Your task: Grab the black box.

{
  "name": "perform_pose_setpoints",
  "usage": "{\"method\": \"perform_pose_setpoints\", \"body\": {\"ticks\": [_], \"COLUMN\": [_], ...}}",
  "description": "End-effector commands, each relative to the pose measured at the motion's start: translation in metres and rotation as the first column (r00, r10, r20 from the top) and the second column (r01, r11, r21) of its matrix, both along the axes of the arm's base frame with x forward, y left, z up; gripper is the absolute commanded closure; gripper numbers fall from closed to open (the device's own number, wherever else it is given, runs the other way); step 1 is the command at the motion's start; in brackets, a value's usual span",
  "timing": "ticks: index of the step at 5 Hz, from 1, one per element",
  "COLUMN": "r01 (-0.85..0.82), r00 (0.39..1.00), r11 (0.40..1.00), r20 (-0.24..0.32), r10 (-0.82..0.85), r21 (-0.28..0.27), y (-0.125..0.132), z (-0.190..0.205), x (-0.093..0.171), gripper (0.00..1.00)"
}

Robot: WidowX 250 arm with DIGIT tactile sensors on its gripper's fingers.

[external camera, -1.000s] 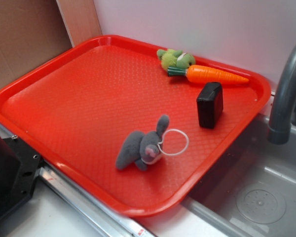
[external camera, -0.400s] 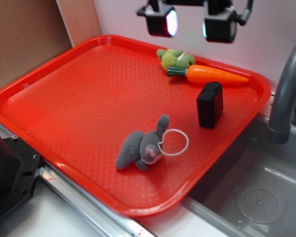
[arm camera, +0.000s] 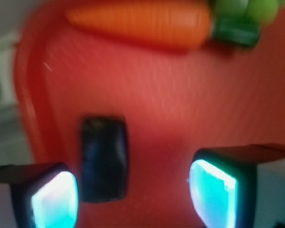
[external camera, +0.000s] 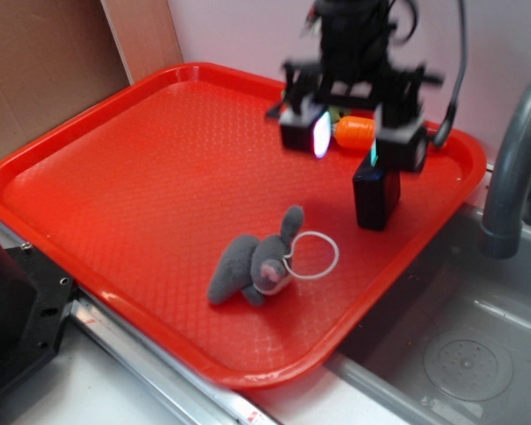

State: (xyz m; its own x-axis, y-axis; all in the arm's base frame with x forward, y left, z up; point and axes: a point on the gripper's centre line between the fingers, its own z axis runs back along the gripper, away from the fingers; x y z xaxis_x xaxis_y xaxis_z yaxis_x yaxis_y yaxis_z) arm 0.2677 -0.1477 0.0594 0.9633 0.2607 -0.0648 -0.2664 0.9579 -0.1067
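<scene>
Hovering over the far part of the red tray (external camera: 115,177), the gripper (external camera: 354,137) has its jaws spread wide apart, nothing between them; both pads glow cyan-white. Exterior view is motion-blurred around the arm.

Black box (external camera: 376,195): on the tray, just below the gripper, under the pad nearer the tray's sink-side rim. Not touched as far as can be told. In the wrist view the black box (arm camera: 104,159) sits close beside one glowing pad, off-centre from the gap, near the tray's rim.

Beyond the box, toward the tray's far edge: orange carrot (arm camera: 142,21), with a green plush (arm camera: 247,9) at its leafy end, both partly hidden by the gripper in the exterior view.

Grey plush bunny (external camera: 252,261), white ring at its side, lies on the tray well apart from the box, nearer the tray's front rim.

Grey faucet (external camera: 513,168) and sink (external camera: 460,354) just outside the tray, on the box's side.
</scene>
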Motion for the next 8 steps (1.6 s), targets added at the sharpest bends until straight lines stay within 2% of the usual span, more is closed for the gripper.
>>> {"method": "perform_pose_setpoints", "body": {"ticks": [1,2,3,4,5,6,7,8], "r01": [0.039,0.062,0.066,0.044,0.022,0.001,0.245,0.516], "r00": [0.998,0.997,0.998,0.997,0.995,0.991,0.952,0.853], "r11": [0.998,0.998,0.998,0.999,0.998,0.998,0.966,0.811], "r20": [-0.044,-0.039,-0.012,0.058,0.091,0.136,0.168,-0.074], "r10": [-0.041,-0.062,-0.066,-0.044,-0.028,-0.009,-0.257,-0.517], "r21": [-0.039,-0.017,-0.002,0.013,0.060,0.061,0.089,0.275], "y": [-0.012,-0.015,-0.012,0.001,0.016,0.024,0.018,0.007], "z": [-0.018,-0.015,0.000,0.029,0.054,0.066,0.067,0.052], "x": [0.007,0.020,0.029,0.022,0.008,0.000,0.018,0.050], "gripper": [0.34,0.16,0.02,0.00,0.00,0.00,0.00,0.00]}}
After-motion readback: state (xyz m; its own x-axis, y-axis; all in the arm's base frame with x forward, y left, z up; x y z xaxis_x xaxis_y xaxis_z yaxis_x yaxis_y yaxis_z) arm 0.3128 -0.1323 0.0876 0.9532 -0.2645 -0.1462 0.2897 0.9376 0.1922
